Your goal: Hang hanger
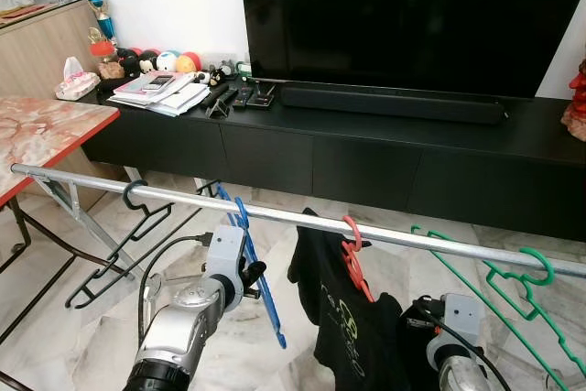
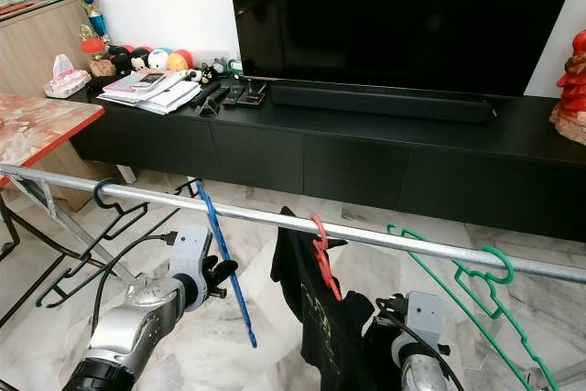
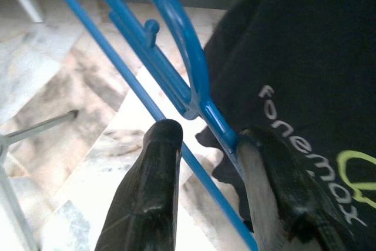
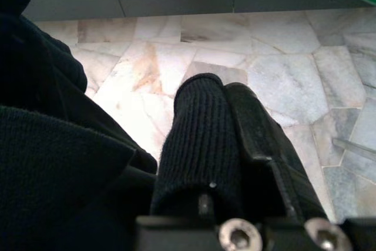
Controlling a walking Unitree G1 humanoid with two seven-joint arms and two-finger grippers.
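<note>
A blue hanger (image 1: pixel 267 307) hangs tilted from the metal rail (image 1: pixel 430 240) that crosses in front of me. My left gripper (image 1: pixel 257 271) is below the rail, at the hanger's shoulder. In the left wrist view it (image 3: pixel 211 133) is open, with the blue hanger (image 3: pixel 176 27) running between the fingers and touching one of them. My right gripper (image 4: pixel 226 86) is shut low beside the black T-shirt (image 1: pixel 343 318), with nothing seen between its fingers.
The T-shirt hangs on a red hanger (image 1: pixel 352 249). A black hanger (image 1: pixel 137 217) hangs at the rail's left and a green hanger (image 1: pixel 513 286) at its right. Behind stand a low black TV cabinet (image 1: pixel 366 157) and a marble-topped table (image 1: pixel 46 130) at left.
</note>
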